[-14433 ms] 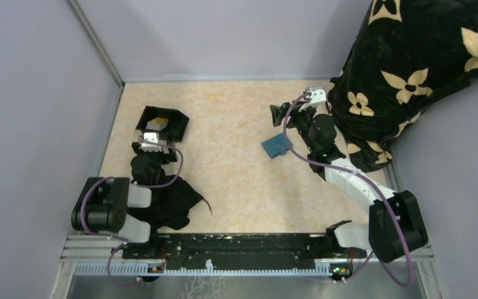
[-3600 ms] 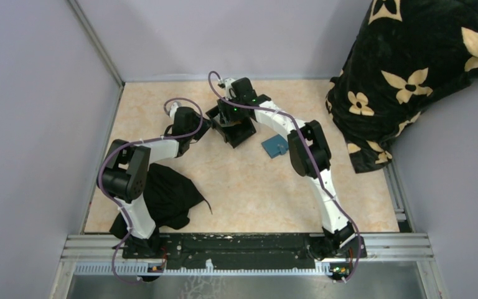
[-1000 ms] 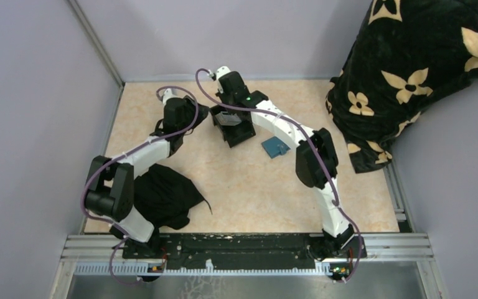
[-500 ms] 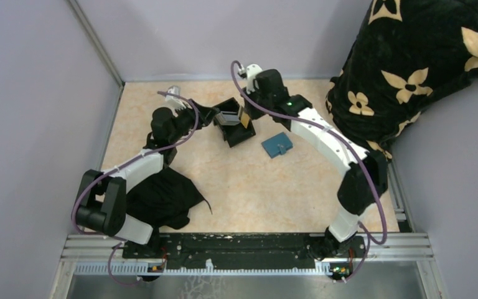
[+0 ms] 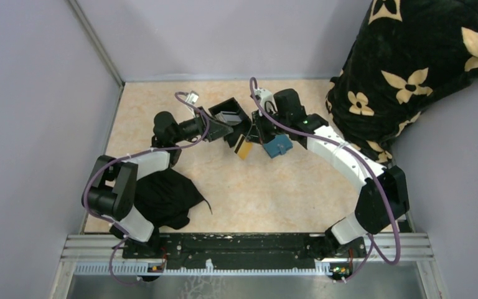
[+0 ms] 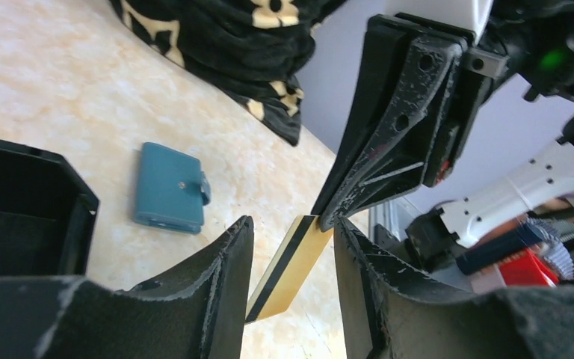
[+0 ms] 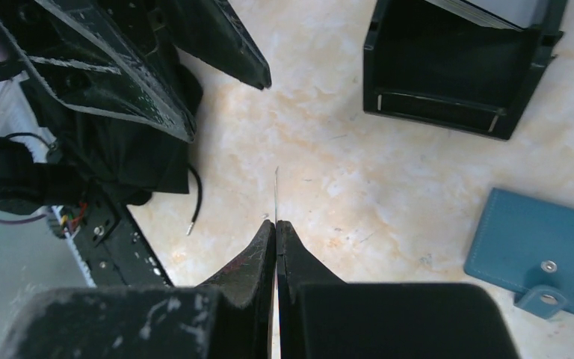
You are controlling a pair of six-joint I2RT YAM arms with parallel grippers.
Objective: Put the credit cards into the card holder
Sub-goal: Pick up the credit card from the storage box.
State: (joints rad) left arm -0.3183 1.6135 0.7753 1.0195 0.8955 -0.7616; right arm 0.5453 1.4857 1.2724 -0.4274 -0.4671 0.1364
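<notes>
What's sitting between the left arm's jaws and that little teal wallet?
The tan-yellow card, pinched in the right gripper, jaws shut on it. The top view shows it, just left of the wallet.

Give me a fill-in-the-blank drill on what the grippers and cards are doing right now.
The right gripper is shut on the ___ card. The tray holds the ___ card. The left gripper has its jaws ___. The wallet is held by ___ gripper.
Missing words: yellow; grey; open; neither.
</notes>
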